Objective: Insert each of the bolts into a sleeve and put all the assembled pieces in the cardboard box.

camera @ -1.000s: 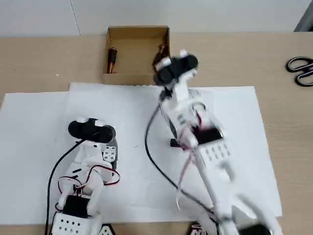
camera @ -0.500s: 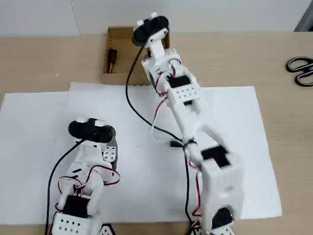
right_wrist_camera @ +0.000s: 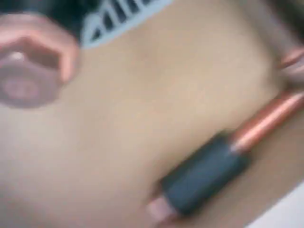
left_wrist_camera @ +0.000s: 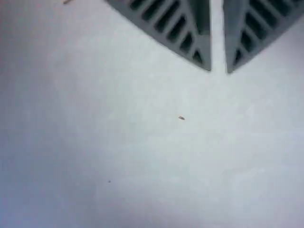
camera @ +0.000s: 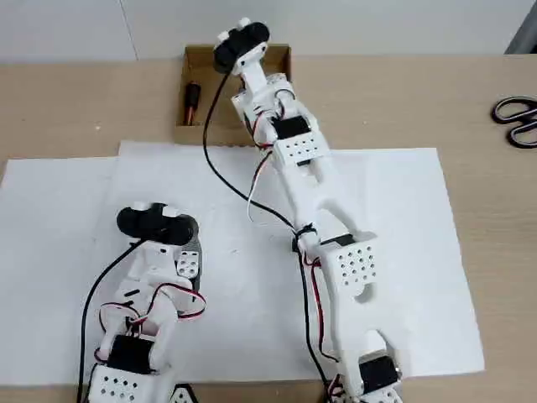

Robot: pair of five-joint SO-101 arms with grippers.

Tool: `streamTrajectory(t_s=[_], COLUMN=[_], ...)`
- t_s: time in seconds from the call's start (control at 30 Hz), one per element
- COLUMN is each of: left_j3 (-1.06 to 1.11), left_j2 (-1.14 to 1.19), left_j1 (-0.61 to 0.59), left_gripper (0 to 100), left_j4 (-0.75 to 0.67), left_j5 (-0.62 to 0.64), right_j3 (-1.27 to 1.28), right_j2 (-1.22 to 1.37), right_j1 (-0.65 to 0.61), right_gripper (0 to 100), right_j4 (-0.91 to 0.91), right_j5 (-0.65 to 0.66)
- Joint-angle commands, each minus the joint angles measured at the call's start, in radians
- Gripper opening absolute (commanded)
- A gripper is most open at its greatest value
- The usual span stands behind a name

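Observation:
The cardboard box (camera: 281,59) sits at the table's far edge. One assembled piece (camera: 192,102), a copper bolt in a black sleeve, lies along its left wall; in the right wrist view that piece (right_wrist_camera: 209,171) rests on the box floor. My right arm (camera: 289,147) stretches into the box. My right gripper (right_wrist_camera: 76,35) is shut on another copper piece (right_wrist_camera: 28,71), seen end-on and close to the camera. My left gripper (left_wrist_camera: 218,70) rests shut and empty on the white paper (left_wrist_camera: 142,152), and appears at the near left (camera: 189,262) of the table.
A large white paper sheet (camera: 403,193) covers the middle of the wooden table. Scissors (camera: 516,117) lie at the far right edge. A black cable (camera: 226,180) runs from the right arm across the paper.
My right arm has stretched forward from above the paper's far edge until its gripper is inside the box. The left arm has not moved.

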Motion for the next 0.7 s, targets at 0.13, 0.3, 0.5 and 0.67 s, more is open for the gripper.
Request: streamTrajectory(t_s=[0.13,0.3,0.5,0.67], left_j3=[-0.004,-0.004,-0.004,-0.004], left_j2=[-0.008,-0.008,-0.008,-0.008], left_j1=[-0.002,-0.002,-0.006,-0.006], left_gripper=[1,1,1,1], left_j4=[-0.012,-0.012,-0.012,-0.012], left_j5=[-0.005,-0.003,0.000,0.000], right_j3=[-0.169,-0.269,-0.483,-0.592], right_j2=[-0.022,-0.027,-0.022,-0.018], right_j1=[-0.013,-0.012,-0.015,-0.016], right_gripper=[24.1,22.1,15.9,9.1], right_j4=[0.128,0.245,0.530,0.728], right_j5=[0.008,0.008,0.006,0.005])
